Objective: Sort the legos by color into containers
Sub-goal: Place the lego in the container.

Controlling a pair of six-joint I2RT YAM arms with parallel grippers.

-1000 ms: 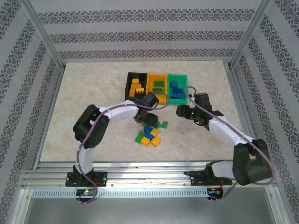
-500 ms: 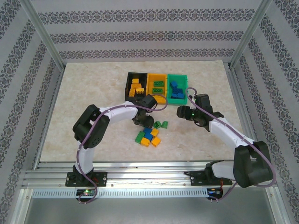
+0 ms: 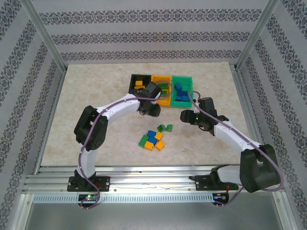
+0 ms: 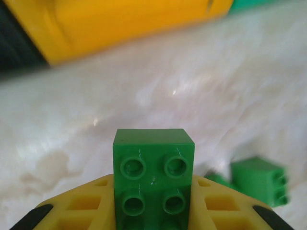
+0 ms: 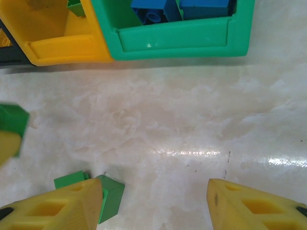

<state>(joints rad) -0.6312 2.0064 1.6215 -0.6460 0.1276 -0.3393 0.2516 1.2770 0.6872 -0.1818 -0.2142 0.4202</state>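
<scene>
My left gripper (image 3: 152,108) is shut on a green lego (image 4: 153,177), held just above the table in front of the yellow container (image 3: 162,91). Its yellow fingers (image 4: 81,206) flank the brick on both sides. The black container (image 3: 136,82) holds yellow legos and the green container (image 3: 182,90) holds blue legos (image 5: 158,9). My right gripper (image 3: 185,116) hangs open and empty over bare table, with two loose green legos (image 5: 110,196) beside its left finger (image 5: 62,206). A loose pile of legos (image 3: 153,140) lies nearer the bases.
The three bins stand joined in a row at the back centre. The pile holds blue, yellow and green bricks, with two green ones (image 3: 165,128) just behind it. Bare marble table (image 3: 86,105) lies to the left and right. Frame posts stand at the table's corners.
My left gripper has closed on a green lego at the pile, lifted it and carried it back toward the containers. The right gripper has barely moved.
</scene>
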